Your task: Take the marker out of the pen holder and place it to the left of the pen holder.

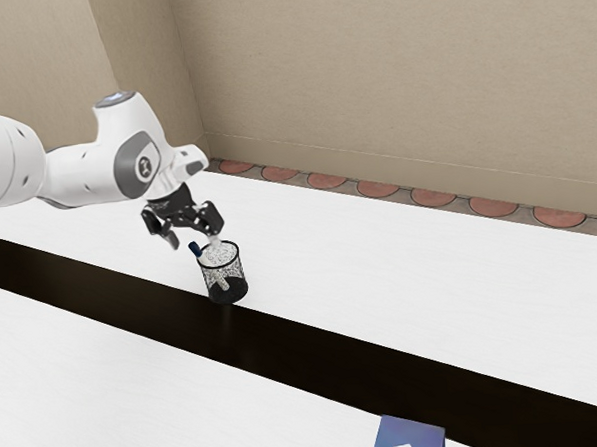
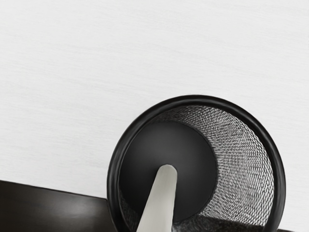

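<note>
In the exterior view my gripper [image 1: 194,236] is open above the pen holder, with its fingers spread apart. The black mesh pen holder [image 1: 225,291] stands upright on the table. From its rim leans the marker's dark blue end [image 1: 195,249], just below the space between my fingers; its pale body shows through the mesh. In the wrist view the round holder [image 2: 279,179] lies under my hand, and the marker's light grey body [image 2: 161,198] slants inside it over the black base. The dark end is out of sight there.
The white table [image 1: 402,278] extends around the holder. A long black strip [image 1: 305,348] crosses it beside the holder's base. A blue box [image 1: 415,435] sits at the exterior view's lower edge. A beige wall [image 1: 401,78] rises behind the table.
</note>
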`<state>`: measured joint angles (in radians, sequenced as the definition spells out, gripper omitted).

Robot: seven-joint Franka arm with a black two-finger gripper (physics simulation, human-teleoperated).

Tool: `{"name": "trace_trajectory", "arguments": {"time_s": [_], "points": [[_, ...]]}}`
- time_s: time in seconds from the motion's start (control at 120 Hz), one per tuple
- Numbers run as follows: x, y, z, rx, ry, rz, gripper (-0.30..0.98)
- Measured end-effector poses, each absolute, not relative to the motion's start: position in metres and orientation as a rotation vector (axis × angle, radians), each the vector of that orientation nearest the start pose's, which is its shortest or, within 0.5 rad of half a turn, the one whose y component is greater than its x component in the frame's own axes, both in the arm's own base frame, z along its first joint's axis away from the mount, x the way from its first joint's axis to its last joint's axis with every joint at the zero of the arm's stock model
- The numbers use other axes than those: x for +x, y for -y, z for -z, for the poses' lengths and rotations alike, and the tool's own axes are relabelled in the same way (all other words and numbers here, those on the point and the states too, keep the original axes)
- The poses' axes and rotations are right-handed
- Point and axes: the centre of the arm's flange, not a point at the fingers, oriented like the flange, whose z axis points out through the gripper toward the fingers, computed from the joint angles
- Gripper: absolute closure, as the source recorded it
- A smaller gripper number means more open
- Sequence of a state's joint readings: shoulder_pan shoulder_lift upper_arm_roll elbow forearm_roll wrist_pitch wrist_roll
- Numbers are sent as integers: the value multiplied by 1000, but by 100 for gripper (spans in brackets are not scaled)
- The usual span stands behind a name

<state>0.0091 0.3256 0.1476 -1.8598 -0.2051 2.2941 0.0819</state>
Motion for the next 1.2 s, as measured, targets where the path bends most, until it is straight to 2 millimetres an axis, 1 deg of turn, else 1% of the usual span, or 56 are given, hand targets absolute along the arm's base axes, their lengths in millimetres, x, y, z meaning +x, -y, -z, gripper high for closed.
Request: {"name": "trace_trajectory", "arguments": {"time_s": [0.058, 0.133, 0.317, 0.417, 0.492, 0.575, 0.7, 0.817, 0.967, 1.092, 1.158, 1.2], "points": [[634, -89, -355, -3223, 291, 204, 4], [635, -88, -351, -3226, 272, 197, 12], [635, -87, -350, -3236, 236, 197, 35], [634, -86, -350, -3244, 224, 193, 52], [634, -86, -352, -3248, 215, 195, 61], [634, -85, -352, -3250, 203, 193, 68], [635, -83, -355, -3248, 185, 190, 73], [643, -81, -383, -3244, 155, 212, 75], [642, -78, -433, -3242, 98, 190, 77], [633, -82, -464, -3203, 35, 68, 77], [628, -85, -481, -3167, 0, -24, 78], [624, -87, -488, -3142, -16, -96, 78]]}}
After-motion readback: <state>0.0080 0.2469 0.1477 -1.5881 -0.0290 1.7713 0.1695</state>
